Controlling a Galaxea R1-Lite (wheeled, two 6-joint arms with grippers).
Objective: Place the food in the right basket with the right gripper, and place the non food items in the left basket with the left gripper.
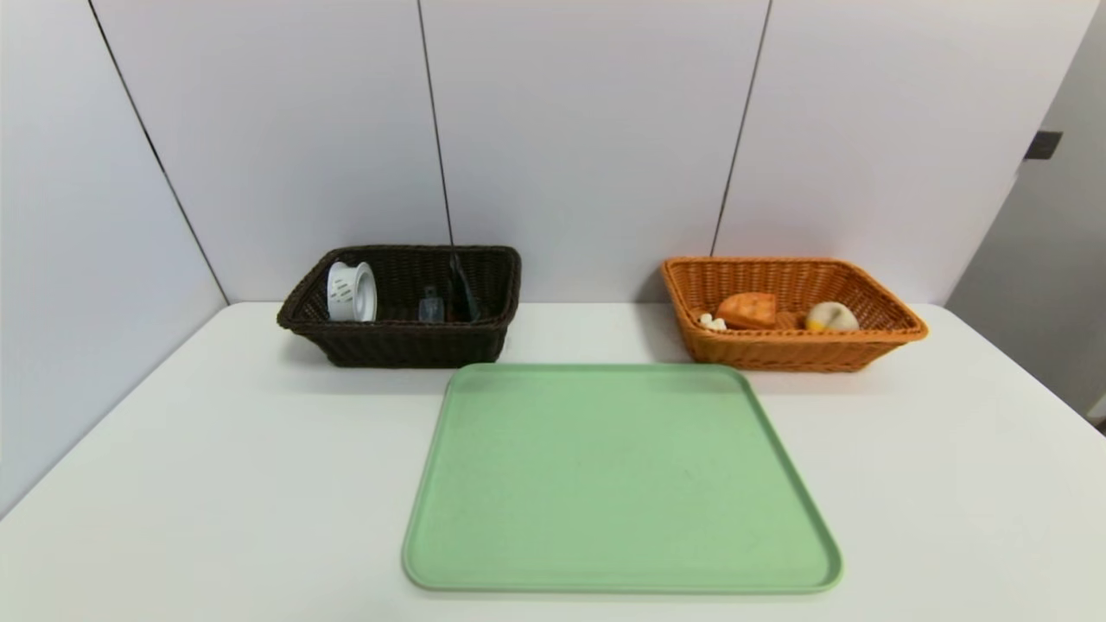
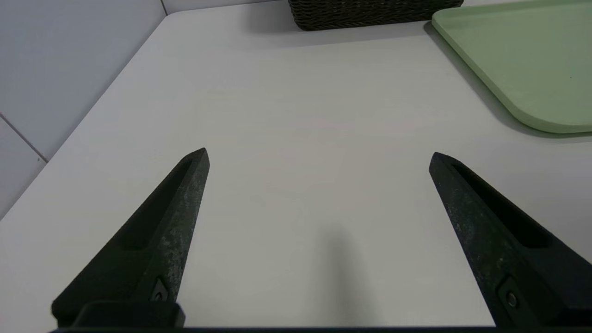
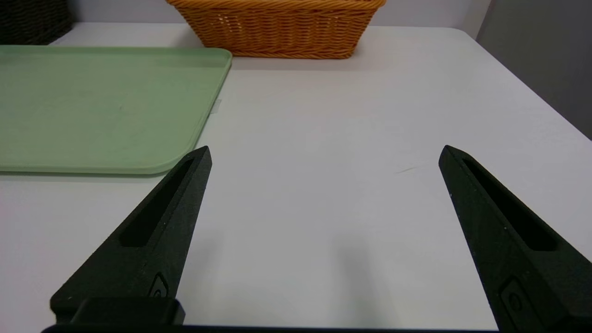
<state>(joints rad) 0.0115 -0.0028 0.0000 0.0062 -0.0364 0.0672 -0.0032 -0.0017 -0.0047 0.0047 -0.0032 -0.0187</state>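
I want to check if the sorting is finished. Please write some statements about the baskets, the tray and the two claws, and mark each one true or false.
1. The green tray has nothing on it. True.
2. The white tape roll is in the orange basket. False: it stands in the dark brown basket.
3. The waffle slice and the cream bun lie in the orange basket. True.
4. The left claw holds the tape roll. False: it is open and empty, over bare table.
5. The right claw is shut. False: it is open and holds nothing.
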